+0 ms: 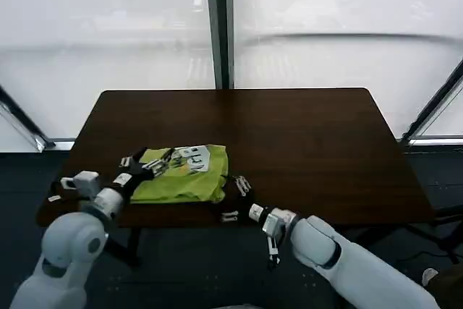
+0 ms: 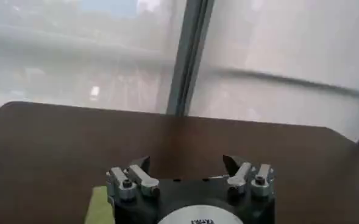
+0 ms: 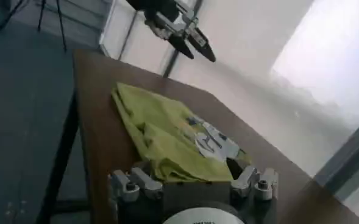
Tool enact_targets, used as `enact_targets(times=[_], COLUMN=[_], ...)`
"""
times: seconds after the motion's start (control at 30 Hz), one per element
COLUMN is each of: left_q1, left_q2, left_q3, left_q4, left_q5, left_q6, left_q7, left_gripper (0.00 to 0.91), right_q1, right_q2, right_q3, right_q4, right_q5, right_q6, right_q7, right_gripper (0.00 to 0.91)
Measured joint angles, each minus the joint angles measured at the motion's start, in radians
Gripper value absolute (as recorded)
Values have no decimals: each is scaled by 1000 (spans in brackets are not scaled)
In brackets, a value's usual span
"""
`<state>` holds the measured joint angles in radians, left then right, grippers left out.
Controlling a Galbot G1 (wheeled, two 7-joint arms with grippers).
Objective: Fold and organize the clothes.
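The clothes are one lime yellow-green T-shirt (image 1: 184, 182), folded into a compact rectangle near the table's front left, with a white and grey print (image 1: 192, 157) facing up. My left gripper (image 1: 165, 162) hangs over the shirt's left part, open, with nothing between its fingers (image 2: 139, 165). In the right wrist view the left gripper (image 3: 188, 39) is raised above the shirt's far end. My right gripper (image 1: 226, 195) sits at the shirt's right front corner, open. That corner of the shirt (image 3: 167, 155) lies between the wide-spread right gripper (image 3: 185, 173) fingers.
The dark brown table (image 1: 304, 150) stretches bare to the right and behind the shirt. Its front edge runs close beside the right gripper. Frosted windows with a dark vertical post (image 1: 218, 27) stand behind the table.
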<state>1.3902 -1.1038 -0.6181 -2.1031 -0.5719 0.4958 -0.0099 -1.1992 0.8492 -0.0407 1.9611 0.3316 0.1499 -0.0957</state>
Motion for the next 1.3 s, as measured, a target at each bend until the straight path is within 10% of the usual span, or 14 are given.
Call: enact_targets(times=[0.57,1.2,1.3], left_q1=[37,37,41], left_q2=[-112,-243,-248], left_q3=[-46,-53,-54], left_q4=[152,225,224], left_q5=[16,-2,-5], left_q6=[-169,-220,-220], left_q7=[-43,-44,-45], left_gripper=[878,878,692], right_q1=[-328,-369,-364], right_q2=[33,25,25], right_q3=[408,480,479], right_q4=[177,242,243], right_q5=[226,248,251], right_q6=[-97,-113,-115], right_q7=[128,135,136], right_gripper=[878,878,878])
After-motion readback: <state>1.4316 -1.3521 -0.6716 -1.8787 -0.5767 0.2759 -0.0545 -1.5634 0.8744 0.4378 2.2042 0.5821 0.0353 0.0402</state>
